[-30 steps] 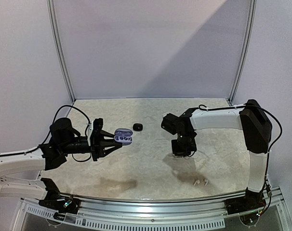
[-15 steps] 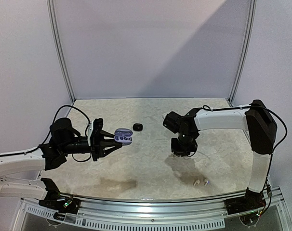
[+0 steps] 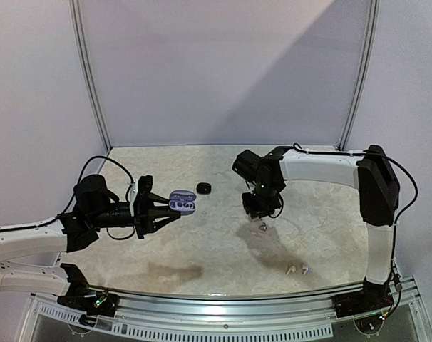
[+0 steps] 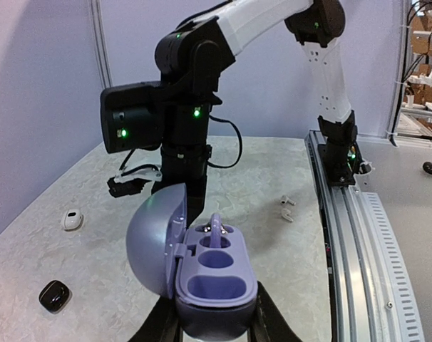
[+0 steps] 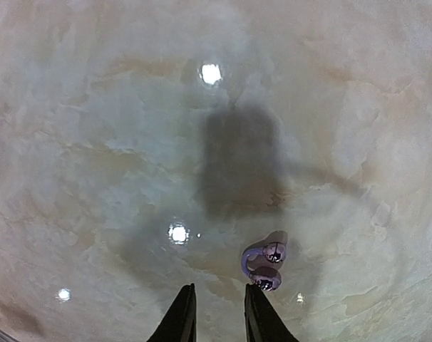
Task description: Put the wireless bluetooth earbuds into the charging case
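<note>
Top external view: the left gripper point(image 3: 175, 209), left of centre, pinches the open charging case point(image 3: 182, 201). In the left wrist view, the seated purple earbud point(image 4: 214, 226) occupies the case's far slot. The right gripper point(image 3: 257, 212), at centre, points down with its fingers slightly parted and nothing between them. The loose purple earbud point(image 5: 264, 263) lies on the table point(image 3: 202, 242), just beside one fingertip.

Worktop point(image 3: 323, 214): cream with beige marbling. Charging case point(image 4: 209, 285): matte lavender, inside and out. Loose earbud point(image 5: 264, 265): glossy purple with bright glints. Stemmed earbuds point(image 3: 296, 270): white. Small case point(image 3: 203, 188): black. Left arm point(image 3: 23, 246) and right arm point(image 3: 323, 172): white links, black joints. Back wall point(image 3: 223, 71): pale lilac.
</note>
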`<state>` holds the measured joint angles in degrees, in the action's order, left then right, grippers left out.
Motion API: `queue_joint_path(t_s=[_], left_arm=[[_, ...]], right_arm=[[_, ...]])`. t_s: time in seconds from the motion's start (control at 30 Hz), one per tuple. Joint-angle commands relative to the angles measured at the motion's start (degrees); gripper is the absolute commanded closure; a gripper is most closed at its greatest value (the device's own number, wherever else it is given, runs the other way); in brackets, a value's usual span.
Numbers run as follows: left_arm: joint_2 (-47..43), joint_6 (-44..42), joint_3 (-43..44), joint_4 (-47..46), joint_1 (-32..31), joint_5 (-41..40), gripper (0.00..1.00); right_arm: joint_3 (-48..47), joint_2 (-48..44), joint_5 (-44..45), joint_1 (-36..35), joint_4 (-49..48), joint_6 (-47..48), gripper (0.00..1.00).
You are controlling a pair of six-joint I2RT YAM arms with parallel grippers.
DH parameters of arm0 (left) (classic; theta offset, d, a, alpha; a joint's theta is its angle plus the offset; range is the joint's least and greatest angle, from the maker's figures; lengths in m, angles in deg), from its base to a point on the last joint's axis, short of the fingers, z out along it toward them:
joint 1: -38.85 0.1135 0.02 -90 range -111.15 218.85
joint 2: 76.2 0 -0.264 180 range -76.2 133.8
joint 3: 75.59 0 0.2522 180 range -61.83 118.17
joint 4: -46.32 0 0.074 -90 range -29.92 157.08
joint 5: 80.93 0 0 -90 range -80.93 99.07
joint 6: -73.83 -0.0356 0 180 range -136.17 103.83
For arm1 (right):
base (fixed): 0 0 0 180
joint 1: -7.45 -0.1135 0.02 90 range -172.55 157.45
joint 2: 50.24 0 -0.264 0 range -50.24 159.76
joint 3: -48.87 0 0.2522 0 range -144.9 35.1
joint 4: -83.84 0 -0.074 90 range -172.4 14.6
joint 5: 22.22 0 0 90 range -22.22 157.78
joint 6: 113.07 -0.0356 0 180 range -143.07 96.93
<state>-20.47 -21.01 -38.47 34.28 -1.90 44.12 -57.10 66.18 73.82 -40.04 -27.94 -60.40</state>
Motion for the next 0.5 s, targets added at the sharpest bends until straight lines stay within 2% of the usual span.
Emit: queue_joint_path(t_s=[0.0,0.47], left_arm=[[-0.8,-0.9,-1.0,0.0,-0.4,-0.5,1.0],[-0.9,-1.6,-1.1,0.0,-0.4,0.1,1.0]], right_arm=[[-1.1,3.8,-2.0,0.7,3.5,3.4,0.76],[-2.0,5.9,0.6,1.6,5.8,4.8,0.76]])
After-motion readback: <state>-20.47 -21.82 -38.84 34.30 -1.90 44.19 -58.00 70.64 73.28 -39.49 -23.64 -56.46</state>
